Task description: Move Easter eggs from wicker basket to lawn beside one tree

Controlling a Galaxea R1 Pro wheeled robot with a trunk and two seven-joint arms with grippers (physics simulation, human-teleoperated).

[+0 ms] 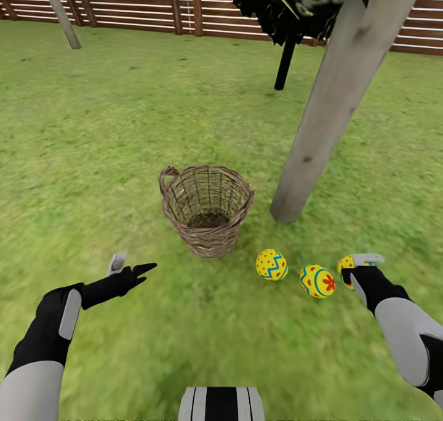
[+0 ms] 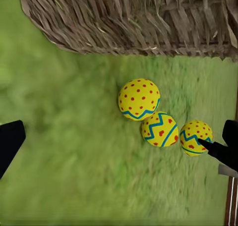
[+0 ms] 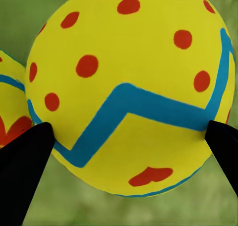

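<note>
Lying on the lawn [image 1: 123,132] in a short row were the three Easter eggs, just in front of the thick pale trunk of the tree [image 1: 326,113] and to the right of the wicker basket [image 1: 207,210]. The first egg [image 1: 271,264] sat nearest the basket, the flower egg [image 1: 317,280] was just beside it, and the third egg [image 1: 346,264] was partly hidden by the right gripper [image 1: 357,267]. In the right wrist view, that gripper's black fingertips [image 3: 25,156] pressed against either side of the third egg [image 3: 131,92], gripping it low to the grass. The basket stood upright, nothing visible inside it. The left gripper [image 1: 132,267] hovered over the grass at the near left of the basket, its two fingers spread apart and holding nothing. A thin black-trunked tree [image 1: 286,58] and a brown slatted fence [image 1: 141,2] stood behind.
</note>
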